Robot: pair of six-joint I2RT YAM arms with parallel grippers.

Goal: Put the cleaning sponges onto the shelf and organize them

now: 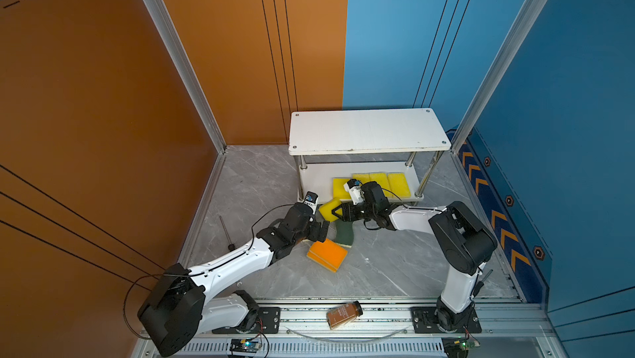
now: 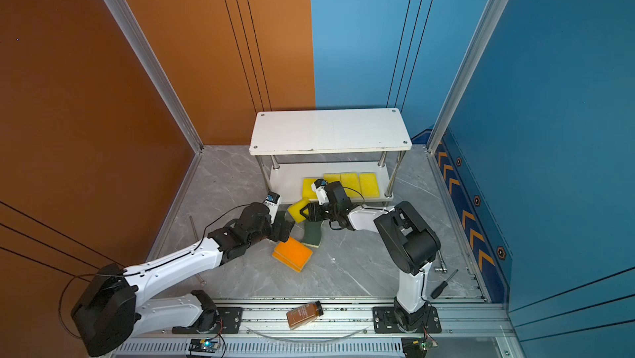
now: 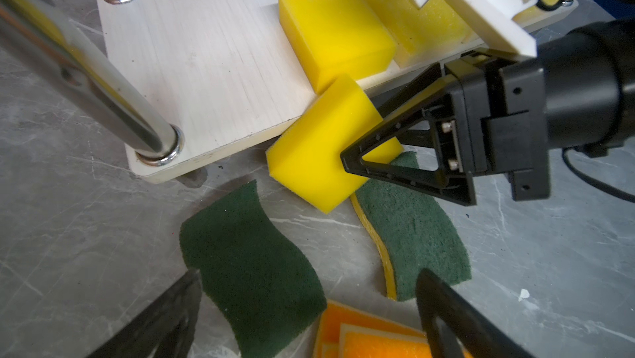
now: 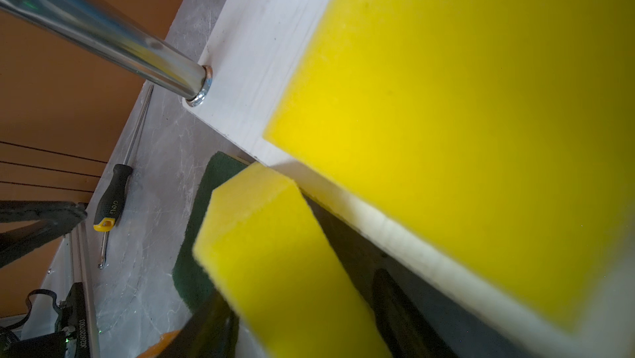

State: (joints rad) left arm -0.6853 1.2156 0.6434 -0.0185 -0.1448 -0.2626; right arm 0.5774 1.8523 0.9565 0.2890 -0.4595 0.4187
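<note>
The shelf [image 1: 367, 131] stands at the back, with several yellow cleaning sponges [image 1: 379, 181] in a row on its lower board [image 3: 206, 64]. One more yellow sponge [image 3: 316, 153] leans tilted against that board's front edge. My right gripper [image 1: 335, 211] is open around it: one finger [image 3: 395, 174] lies on its broad face, and a gap shows beside the other [image 4: 398, 304]. My left gripper [image 3: 309, 280] hangs open and empty over a dark-green sponge [image 3: 247, 263]. A second green sponge [image 3: 412, 229] and stacked orange sponges [image 1: 326, 255] lie on the floor beside it.
A brown bottle [image 1: 344, 314] lies on the front rail. A screwdriver [image 1: 226, 232] rests along the left wall. Another screwdriver [image 2: 443, 284] and a small wrench [image 2: 439, 267] lie right of the right arm's base. Chrome posts [image 3: 103, 74] flank the lower board.
</note>
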